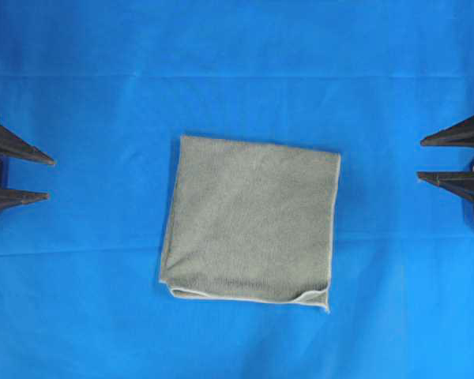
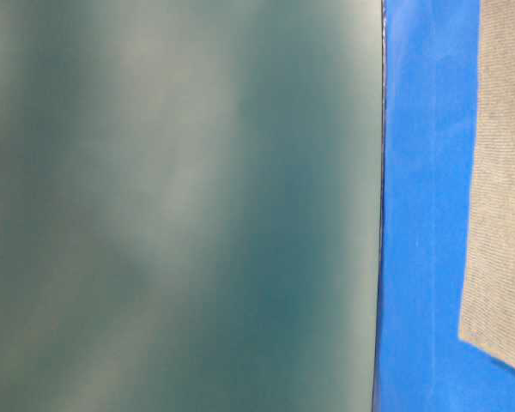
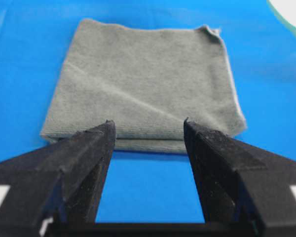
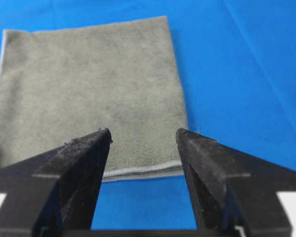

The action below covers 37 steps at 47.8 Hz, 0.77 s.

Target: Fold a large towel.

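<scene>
The towel (image 1: 251,221) lies folded into a near-square pad in the middle of the blue cloth (image 1: 237,71) that covers the bench, flat and touched by neither arm. Its pale stitched hem runs along the near edge in the overhead view, where the stacked layers part slightly at the two lower corners.

The left gripper (image 1: 50,179) sits at the left border of the overhead view, well apart from the towel, with its fingers (image 3: 89,148) spread wide and nothing between them; in its wrist view the towel's folded edge lies just beyond the tips.

The right gripper (image 1: 419,160) sits at the right border, likewise well clear, fingers (image 4: 202,148) wide apart and holding nothing; its wrist view looks over the hemmed edge of the towel.

In the table-level view a blurred grey-green surface (image 2: 180,206) fills most of the picture, with a strip of blue cloth and one towel edge at the right
</scene>
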Motion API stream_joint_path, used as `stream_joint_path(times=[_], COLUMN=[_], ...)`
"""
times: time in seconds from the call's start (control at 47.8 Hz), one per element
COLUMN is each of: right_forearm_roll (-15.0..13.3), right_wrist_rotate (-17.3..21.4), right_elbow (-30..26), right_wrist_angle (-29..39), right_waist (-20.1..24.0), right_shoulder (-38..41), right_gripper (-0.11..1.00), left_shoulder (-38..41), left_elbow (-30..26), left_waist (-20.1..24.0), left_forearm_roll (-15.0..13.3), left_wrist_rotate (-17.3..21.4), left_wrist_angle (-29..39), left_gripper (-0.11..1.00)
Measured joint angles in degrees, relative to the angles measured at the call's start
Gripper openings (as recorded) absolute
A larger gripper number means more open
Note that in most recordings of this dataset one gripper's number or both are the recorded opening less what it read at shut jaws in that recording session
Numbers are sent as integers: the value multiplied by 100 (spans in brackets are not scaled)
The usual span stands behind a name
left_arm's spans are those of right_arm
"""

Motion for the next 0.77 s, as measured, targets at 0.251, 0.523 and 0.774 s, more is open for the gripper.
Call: stream_joint_path(times=[0.251,0.523,0.774], right_forearm_roll=[0,-9,-70], right_wrist_rotate=[9,9,9], right_elbow=[-9,0,0], right_wrist_angle=[176,369,378], right_waist=[0,-44,-70], right_shoulder=[-9,-9,0], right_gripper=[60,60,60], left_shoulder=[0,0,0], left_elbow=[9,0,0], left_waist=[9,9,0], left_forearm_roll=[0,0,0], left_wrist_rotate=[0,0,0], left_wrist_angle=[0,0,0], left_gripper=[55,55,55])
